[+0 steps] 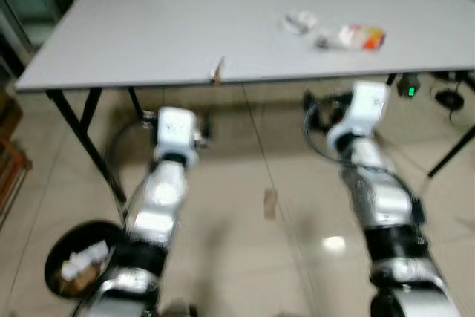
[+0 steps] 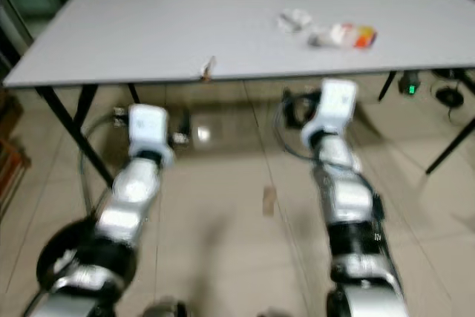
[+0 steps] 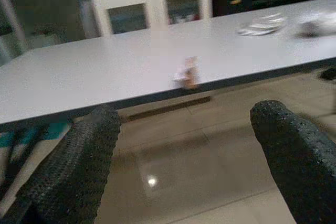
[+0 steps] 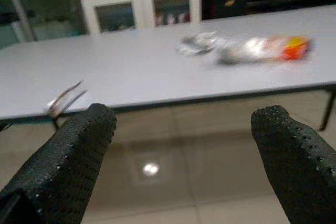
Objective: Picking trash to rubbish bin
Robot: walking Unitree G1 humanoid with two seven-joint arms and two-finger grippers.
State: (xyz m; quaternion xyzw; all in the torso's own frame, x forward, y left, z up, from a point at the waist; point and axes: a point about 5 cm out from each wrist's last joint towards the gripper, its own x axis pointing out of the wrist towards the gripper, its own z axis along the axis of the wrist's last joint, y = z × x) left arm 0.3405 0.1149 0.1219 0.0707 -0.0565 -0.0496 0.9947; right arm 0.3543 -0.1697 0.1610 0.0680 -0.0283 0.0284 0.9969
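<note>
Trash is lying on the grey bench [image 1: 148,42]: a crumpled wrapper [image 1: 300,21] and an orange packet [image 1: 355,37], near the far right. A small scrap [image 1: 217,72] is sitting at the front edge. Open floor is lying under that edge. The left tool [image 3: 184,150] and right tool [image 4: 184,145] are both hanging wide apart in front of the edge, holding nothing. The bin [image 1: 78,257] is sitting on the floor at left.

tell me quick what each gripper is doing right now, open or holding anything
left gripper: open, holding nothing, in front of the table edge.
right gripper: open, holding nothing, facing the wrapper on the table.
</note>
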